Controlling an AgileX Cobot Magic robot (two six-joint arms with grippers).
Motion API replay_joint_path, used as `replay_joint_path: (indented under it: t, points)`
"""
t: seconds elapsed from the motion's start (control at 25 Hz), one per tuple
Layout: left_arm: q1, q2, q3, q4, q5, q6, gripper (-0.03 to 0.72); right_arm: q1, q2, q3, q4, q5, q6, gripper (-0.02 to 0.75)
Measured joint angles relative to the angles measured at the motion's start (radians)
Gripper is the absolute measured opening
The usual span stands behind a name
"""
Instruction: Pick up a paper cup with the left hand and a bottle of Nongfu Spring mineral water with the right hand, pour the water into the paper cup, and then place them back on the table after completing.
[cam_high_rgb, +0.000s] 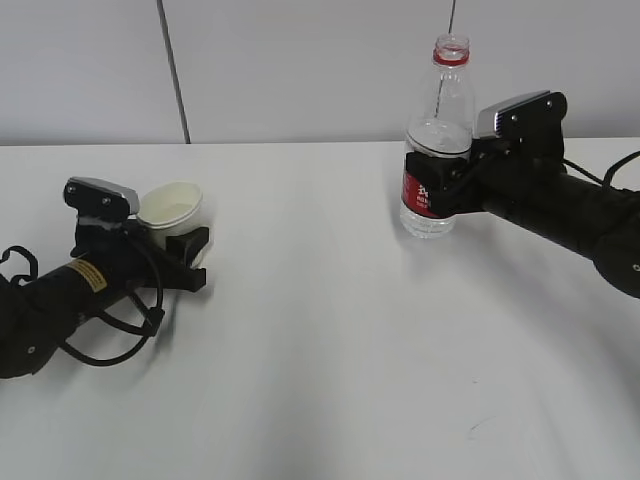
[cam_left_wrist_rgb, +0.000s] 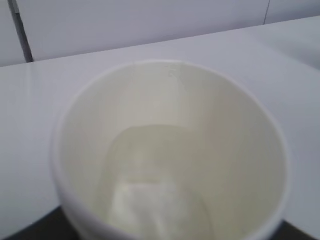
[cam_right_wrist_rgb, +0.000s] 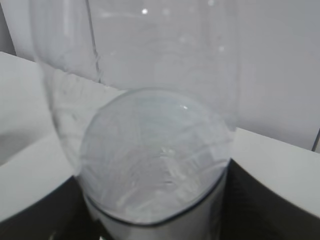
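The white paper cup (cam_high_rgb: 170, 207) stands upright at the left, between the fingers of the left hand's gripper (cam_high_rgb: 190, 250), which is shut on it. In the left wrist view the cup (cam_left_wrist_rgb: 80, 125) fills the frame and holds clear water (cam_left_wrist_rgb: 155, 170). The Nongfu Spring bottle (cam_high_rgb: 438, 120), uncapped and with a red label, is held upright with its base clear of the table (cam_high_rgb: 320, 340). The right hand's gripper (cam_high_rgb: 437, 178) is shut on its middle. The right wrist view shows the bottle (cam_right_wrist_rgb: 150, 60), a low pool of water (cam_right_wrist_rgb: 155, 155) and dark fingers (cam_right_wrist_rgb: 270, 200) on both sides.
A grey wall with a dark vertical seam (cam_high_rgb: 174, 70) runs behind the table's far edge. A loose black cable (cam_high_rgb: 115, 335) loops beside the left arm. No other objects stand on the white tabletop.
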Motion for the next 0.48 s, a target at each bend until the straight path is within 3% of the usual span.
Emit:
replay_joint_path:
  t: [0.48]
  points:
    - [0.0, 0.01, 0.0, -0.012, -0.024, 0.0, 0.36, 0.0, 0.0, 0.0, -0.004, -0.002, 0.012, 0.433]
